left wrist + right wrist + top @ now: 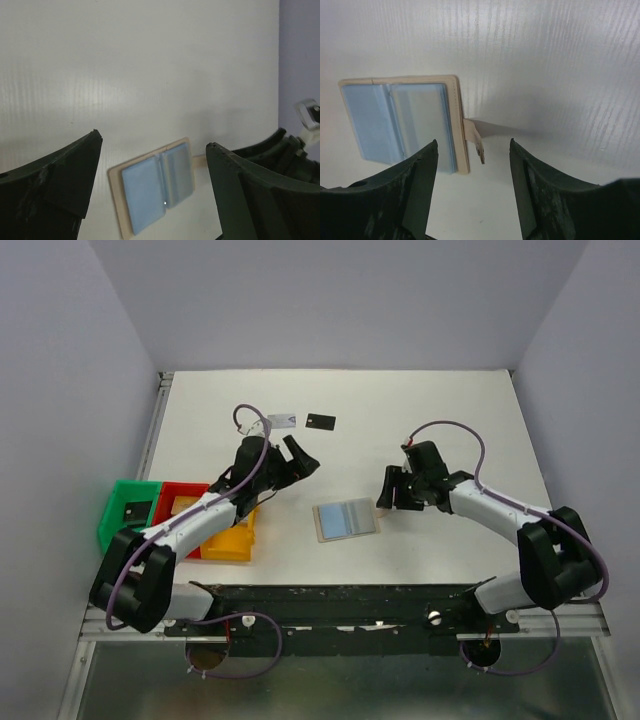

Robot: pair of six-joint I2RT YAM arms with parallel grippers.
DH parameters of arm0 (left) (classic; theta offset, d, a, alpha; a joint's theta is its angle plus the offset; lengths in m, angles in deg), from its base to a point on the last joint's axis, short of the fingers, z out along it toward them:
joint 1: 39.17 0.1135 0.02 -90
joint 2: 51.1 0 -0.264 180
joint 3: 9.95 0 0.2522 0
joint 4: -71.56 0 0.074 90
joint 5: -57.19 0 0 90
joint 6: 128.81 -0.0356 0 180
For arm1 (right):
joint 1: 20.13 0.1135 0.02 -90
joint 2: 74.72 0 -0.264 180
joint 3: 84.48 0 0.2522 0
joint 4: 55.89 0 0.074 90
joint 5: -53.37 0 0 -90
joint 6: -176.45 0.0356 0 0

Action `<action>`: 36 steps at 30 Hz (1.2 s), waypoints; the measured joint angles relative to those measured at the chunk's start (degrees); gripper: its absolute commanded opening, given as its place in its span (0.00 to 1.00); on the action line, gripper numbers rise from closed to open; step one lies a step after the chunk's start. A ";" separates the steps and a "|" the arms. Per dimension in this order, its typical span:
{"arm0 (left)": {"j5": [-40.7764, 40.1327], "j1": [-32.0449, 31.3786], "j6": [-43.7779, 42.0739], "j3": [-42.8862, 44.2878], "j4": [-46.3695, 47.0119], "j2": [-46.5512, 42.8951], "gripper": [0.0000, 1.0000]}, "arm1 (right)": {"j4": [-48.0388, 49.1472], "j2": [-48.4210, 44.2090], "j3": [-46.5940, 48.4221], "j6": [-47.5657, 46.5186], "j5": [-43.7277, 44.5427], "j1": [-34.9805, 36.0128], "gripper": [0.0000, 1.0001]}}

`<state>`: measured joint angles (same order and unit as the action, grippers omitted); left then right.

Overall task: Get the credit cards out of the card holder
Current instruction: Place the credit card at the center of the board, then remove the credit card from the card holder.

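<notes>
The white table (450,420) is my whole workspace. 3 plastic bins sit at its left edge under my left arm, clear of the work in the middle: a green bin (112,525), a red bin (185,487) and a yellow bin (228,545).

The card holder (346,519) lies open and flat near the table's centre with its 2 light-blue panels facing up. I judge it lies this way so my fingers can reach the pockets. It sits between my 2 grippers.

My left gripper (297,458) hangs farther out and to the left of it, jaws spread wide with nothing between them. In that wrist view the holder shows low in the gap. My right gripper (388,488) is just beside the holder's right edge, also spread and empty. The holder's strap tab (474,137) points into the gap between those fingers.

2 cards lie on the far side of the table, well apart from the holder — a silvery-white card (283,421) and a black card (320,421), side by side. I take these as already out. I cannot tell whether any card is left in the pockets.
</notes>
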<state>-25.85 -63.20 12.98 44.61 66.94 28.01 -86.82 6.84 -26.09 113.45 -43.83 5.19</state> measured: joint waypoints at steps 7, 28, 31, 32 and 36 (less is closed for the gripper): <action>-0.42 -8.24 -4.72 -2.34 -0.74 -8.48 0.78 | 1.36 4.63 0.00 0.57 -1.75 0.00 0.46; 2.71 -12.96 -13.31 -3.82 -4.20 -3.34 0.68 | 4.79 7.58 -0.24 1.49 -4.57 0.00 0.00; 3.63 -13.27 -14.05 -2.14 -4.79 -1.07 0.67 | 6.32 3.74 -2.43 1.36 -7.34 -0.02 0.00; 4.15 -13.44 -14.27 -1.44 -4.94 -0.07 0.66 | 6.64 1.95 -3.17 1.20 -8.70 -0.02 0.00; 6.25 -14.38 -15.47 1.18 -5.20 3.58 0.66 | 7.96 -3.43 -4.15 0.24 -13.92 -0.04 0.00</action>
<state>-19.59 -77.58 -2.49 45.79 61.74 31.59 -78.87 3.41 -30.25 113.69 -57.76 5.15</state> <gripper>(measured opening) 0.664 0.028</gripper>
